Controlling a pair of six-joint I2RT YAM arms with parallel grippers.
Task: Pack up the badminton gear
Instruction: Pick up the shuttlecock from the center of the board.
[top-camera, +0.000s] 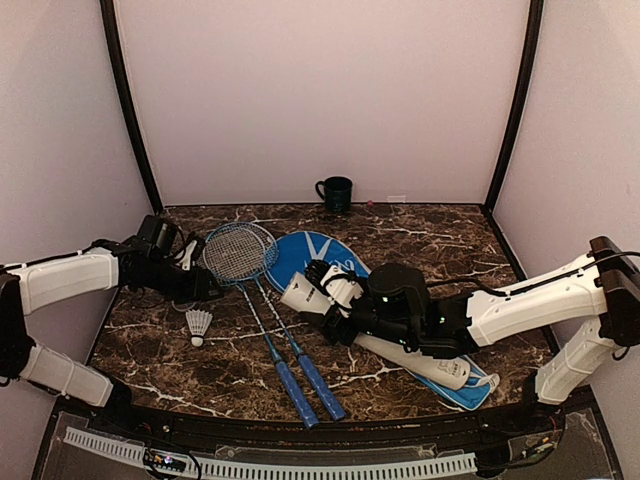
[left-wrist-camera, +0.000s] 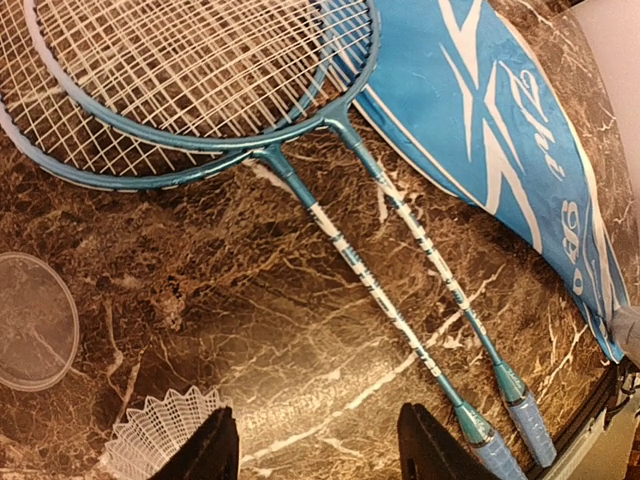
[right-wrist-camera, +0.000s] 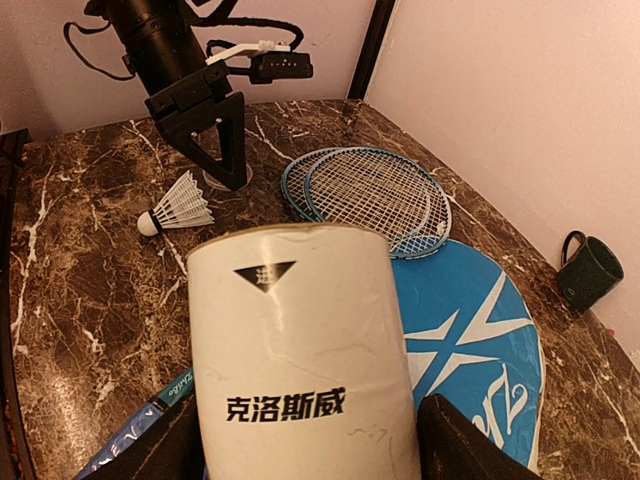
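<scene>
Top view: the right tool (top-camera: 325, 298) is clamped round the white tube (top-camera: 430, 365), which lies over the blue cover (top-camera: 305, 250). The tube's long axis runs from the near right up to the far left, with the free end toward the left arm. One loose shuttlecock (top-camera: 198, 325) lies on the desk (top-camera: 430, 235), left of the tube's free end and well apart from it. It sits just beside the left tool (top-camera: 203, 290), so the left arm is the nearer. The two rackets (top-camera: 240, 250) lie between shuttlecock and tube. The mug (top-camera: 335, 192) stands far beyond the tube.

Left wrist: the left tool's fingers (left-wrist-camera: 212, 450) stand apart with only bare desk between them. The shuttlecock's feathers are just outside one finger. A clear round lid (left-wrist-camera: 35, 320) lies farther from the tube.

Right wrist: both fingers flank the tube, and its free end aims toward the racket heads. I cannot tell whether that end is open or what is inside. The cover lies flat beside the tube, and the rackets are outside it.
</scene>
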